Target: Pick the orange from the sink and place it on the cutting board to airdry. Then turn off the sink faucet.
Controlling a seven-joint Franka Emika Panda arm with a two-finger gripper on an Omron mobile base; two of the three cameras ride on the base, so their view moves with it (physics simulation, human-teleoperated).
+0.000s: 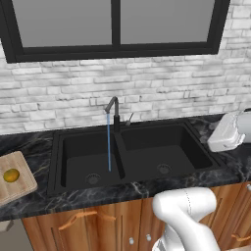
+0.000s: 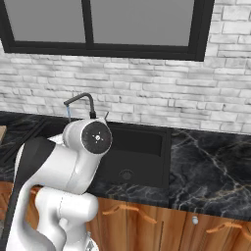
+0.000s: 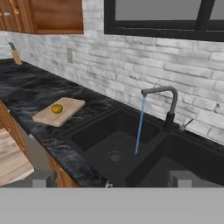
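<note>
The small round yellow-orange fruit is sitting on the light tan wooden cutting board, which is lying on the black marble counter at its left end, beside the wide black double-basin sink. The slim dark faucet is pouring a thin blue water stream into the left basin. The gripper is hovering above the sink's front edge, fingers spread apart, pinching nothing.

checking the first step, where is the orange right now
The orange sits on the cutting board, on the counter to the left of the sink in the left base view, well away from the running faucet.
</note>
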